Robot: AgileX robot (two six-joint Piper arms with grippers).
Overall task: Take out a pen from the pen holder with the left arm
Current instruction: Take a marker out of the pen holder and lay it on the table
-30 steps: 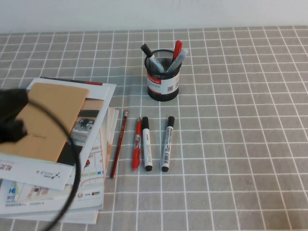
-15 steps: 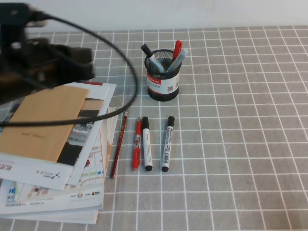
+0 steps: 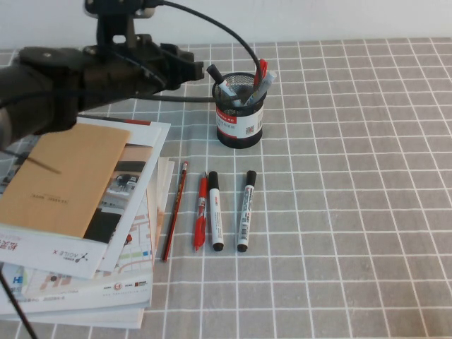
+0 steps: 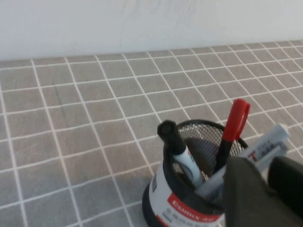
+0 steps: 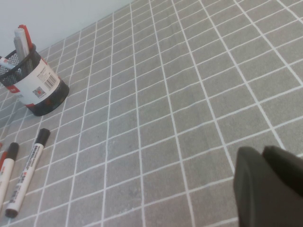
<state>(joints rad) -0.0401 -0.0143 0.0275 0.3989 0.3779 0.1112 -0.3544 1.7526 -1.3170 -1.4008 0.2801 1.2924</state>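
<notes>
A black mesh pen holder [image 3: 240, 120] stands on the grey checked cloth at the back middle. It contains a black-capped marker [image 3: 220, 81], a red pen [image 3: 260, 70] and a grey marker [image 3: 263, 86]. My left gripper [image 3: 201, 70] reaches in from the left, its tip just left of the holder's rim and above the table. In the left wrist view the holder [image 4: 189, 198] is close below the left gripper [image 4: 269, 177], whose jaws stand slightly apart with nothing between them, next to the grey marker [image 4: 265, 146]. The right gripper [image 5: 265, 156] is shut over bare cloth, far from the holder [image 5: 35, 80].
A red pencil [image 3: 175, 210], a red pen [image 3: 200, 212] and two black-capped markers [image 3: 215, 212] [image 3: 245, 210] lie in a row in front of the holder. A stack of magazines and a brown notebook [image 3: 78, 212] covers the front left. A white wall bounds the back.
My left arm has swung from the front left, over the magazines, up and rightward to the pen holder's left rim. The pens have not moved.
</notes>
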